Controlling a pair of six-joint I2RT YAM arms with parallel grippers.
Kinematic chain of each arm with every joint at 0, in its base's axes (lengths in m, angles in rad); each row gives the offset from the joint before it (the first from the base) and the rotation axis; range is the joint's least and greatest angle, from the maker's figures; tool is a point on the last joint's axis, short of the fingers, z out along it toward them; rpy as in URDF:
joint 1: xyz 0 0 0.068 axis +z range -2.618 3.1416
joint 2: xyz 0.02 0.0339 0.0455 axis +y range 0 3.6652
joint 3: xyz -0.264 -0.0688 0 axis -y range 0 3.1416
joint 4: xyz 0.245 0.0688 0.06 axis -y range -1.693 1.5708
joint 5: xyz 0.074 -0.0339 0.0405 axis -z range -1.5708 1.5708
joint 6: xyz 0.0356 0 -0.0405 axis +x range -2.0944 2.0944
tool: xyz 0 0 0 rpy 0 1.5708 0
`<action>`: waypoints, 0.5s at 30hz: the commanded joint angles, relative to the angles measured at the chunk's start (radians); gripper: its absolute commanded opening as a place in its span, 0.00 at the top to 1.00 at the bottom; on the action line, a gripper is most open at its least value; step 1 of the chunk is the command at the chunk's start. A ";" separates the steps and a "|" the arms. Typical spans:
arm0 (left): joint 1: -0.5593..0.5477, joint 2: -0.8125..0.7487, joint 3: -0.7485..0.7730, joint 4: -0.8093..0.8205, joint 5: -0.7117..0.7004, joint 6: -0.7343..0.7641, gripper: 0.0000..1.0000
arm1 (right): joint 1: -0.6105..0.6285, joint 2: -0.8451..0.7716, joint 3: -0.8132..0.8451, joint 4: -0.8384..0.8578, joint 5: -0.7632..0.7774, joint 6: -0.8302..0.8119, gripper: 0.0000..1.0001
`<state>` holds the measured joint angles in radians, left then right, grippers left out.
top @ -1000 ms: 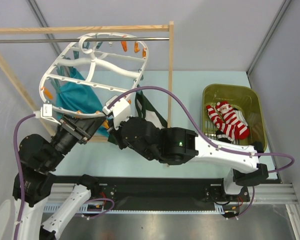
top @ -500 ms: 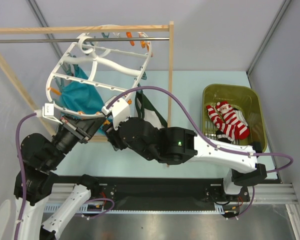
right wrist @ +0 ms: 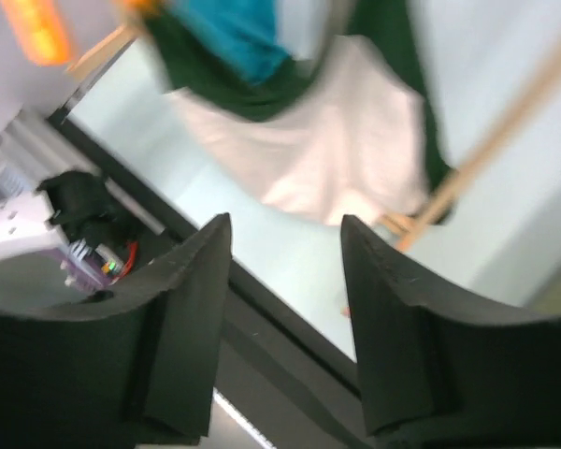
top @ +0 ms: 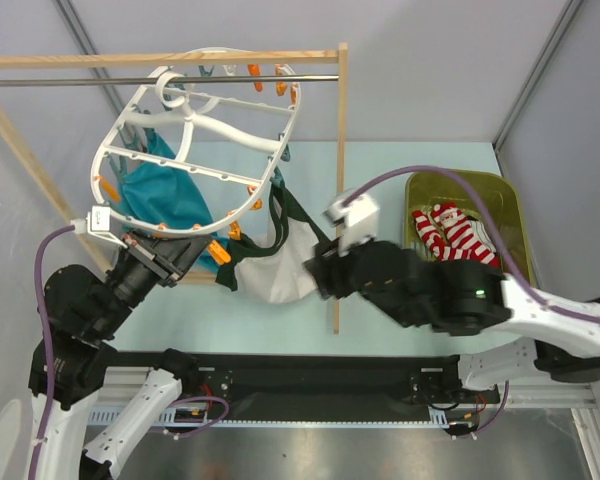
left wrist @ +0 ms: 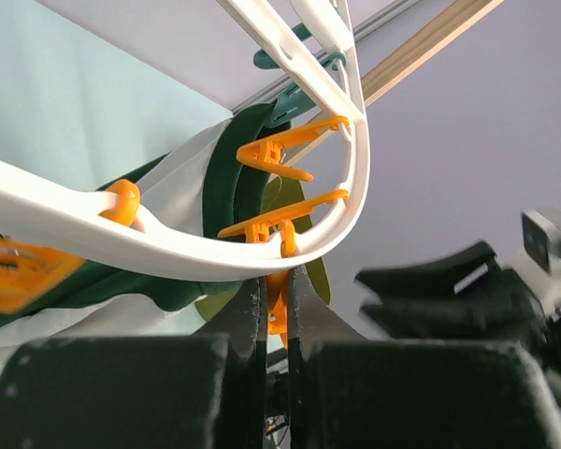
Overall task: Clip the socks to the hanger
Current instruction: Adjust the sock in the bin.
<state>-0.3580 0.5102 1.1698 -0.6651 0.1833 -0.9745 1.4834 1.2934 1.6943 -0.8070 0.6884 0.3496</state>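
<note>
— At the near left corner of the tabletop, what is the left gripper (left wrist: 273, 285) doing?

— Its fingers are pressed together on the near rim of the white plastic oval hanger (left wrist: 75, 201), right at one of the small orange clips (left wrist: 271, 154). The frame sits tilted toward the arms.

— And the right gripper (right wrist: 285, 224)?

— Fingers apart, nothing between them. It hangs around the middle of the near edge, beside the dark green-and-white garment (top: 275, 270) that dangles from the hanger's near side. Its wrist view is blurred.

— Where are the socks?

— The small red-and-white striped socks (top: 460, 240) lie heaped in the olive-green plastic bin (top: 465, 192) at the right edge of the tabletop, well apart from the hanger. Something dark shows under them, and I cannot tell what it is.

— Anything farther back?

— A teal cloth (top: 165, 200) hangs under the frame on the left side. The hanger's hook sits on the metal rod (top: 80, 81) of the wooden rack (top: 341, 150) standing over the left half.

— So how far along?

— Barely begun, by my reading: no sock shows on any clip. The frame is steadied, but every visible sock has yet to be fetched from the bin, brought to a clip and pinched in.
</note>
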 commanded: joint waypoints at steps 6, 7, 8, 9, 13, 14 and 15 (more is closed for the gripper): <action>-0.001 -0.002 -0.002 0.006 -0.028 0.028 1.00 | -0.581 -0.245 -0.261 -0.097 -0.057 0.079 0.52; -0.001 -0.006 -0.004 0.007 -0.028 0.028 1.00 | -0.656 -0.250 -0.274 -0.086 -0.079 0.066 0.52; -0.001 -0.006 -0.004 0.007 -0.028 0.030 1.00 | -0.813 -0.255 -0.289 -0.051 -0.125 0.046 0.52; -0.001 -0.007 -0.010 0.009 -0.025 0.030 1.00 | -0.898 -0.258 -0.329 -0.020 -0.166 0.007 0.53; -0.002 -0.006 -0.019 0.019 -0.016 0.033 1.00 | -1.332 -0.151 -0.430 0.147 -0.542 -0.024 0.52; -0.002 -0.004 -0.021 0.021 -0.013 0.034 1.00 | -1.424 -0.116 -0.446 0.216 -0.609 -0.024 0.51; -0.002 -0.001 -0.027 0.025 -0.007 0.033 1.00 | -1.457 -0.073 -0.465 0.257 -0.668 -0.024 0.49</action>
<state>-0.3580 0.5022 1.1564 -0.6678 0.1844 -0.9577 0.1505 1.1358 1.2766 -0.7189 0.3168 0.3603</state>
